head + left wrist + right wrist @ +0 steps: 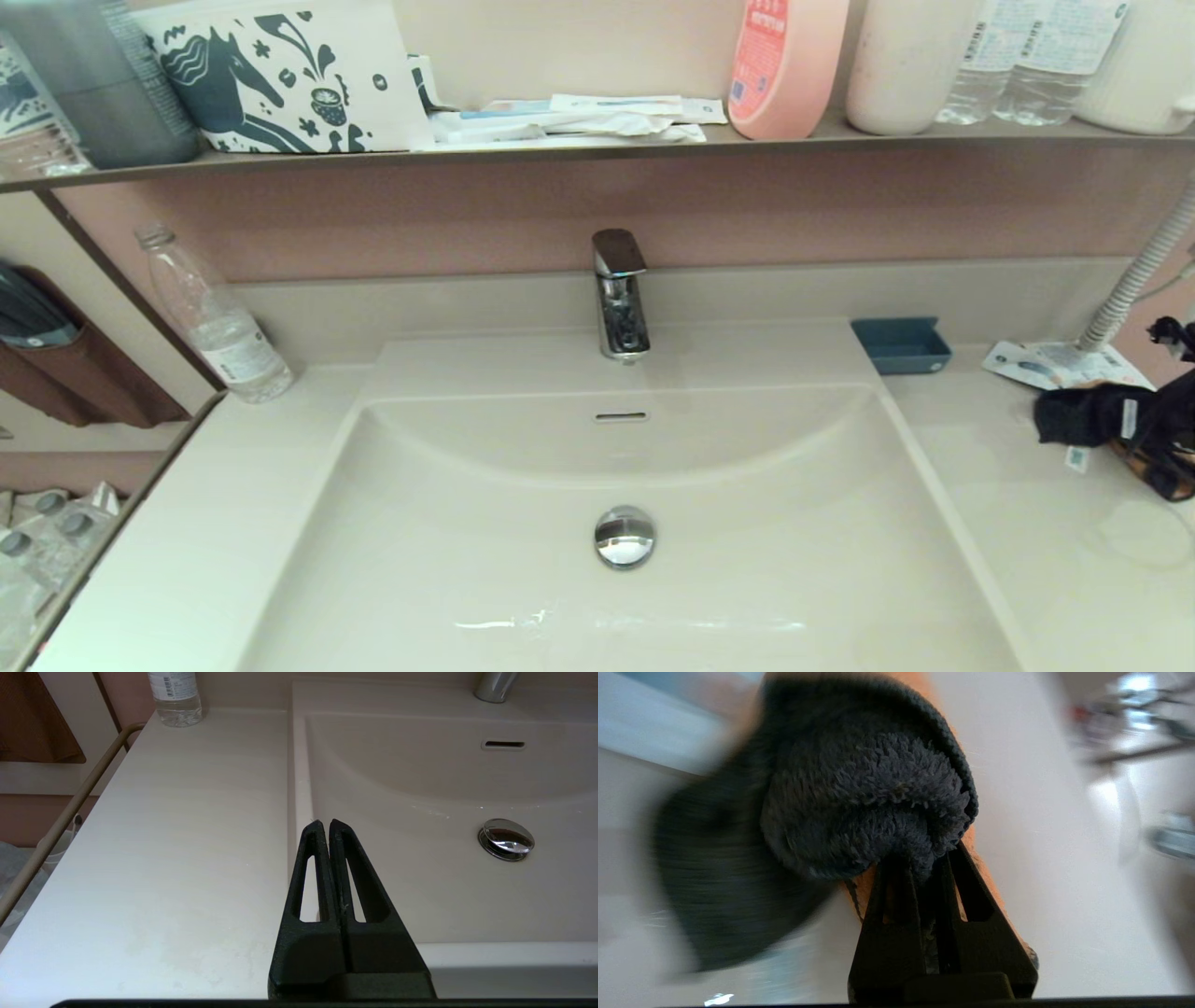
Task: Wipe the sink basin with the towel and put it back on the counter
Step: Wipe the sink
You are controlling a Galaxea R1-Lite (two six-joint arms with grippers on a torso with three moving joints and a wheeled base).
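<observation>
The cream-white sink basin (467,523) fills the middle of the head view, with its chrome drain plug (625,536) and overflow slot (621,416). At the far right, over the pale counter (1027,523), my right gripper (1153,429) is shut on the dark grey towel (1083,415). In the right wrist view the towel (859,798) bunches above the gripper (924,861), orange face showing behind the fingers. My left gripper (325,823) is shut and empty, hovering over the basin's left rim; it is out of the head view.
A chrome faucet (619,294) stands behind the basin. A clear water bottle (215,322) sits at the back left of the counter, a blue soap dish (902,343) at the back right, and a white paper packet (1055,364) beside a ribbed hose (1139,271). A dark shelf (597,149) carries bottles above.
</observation>
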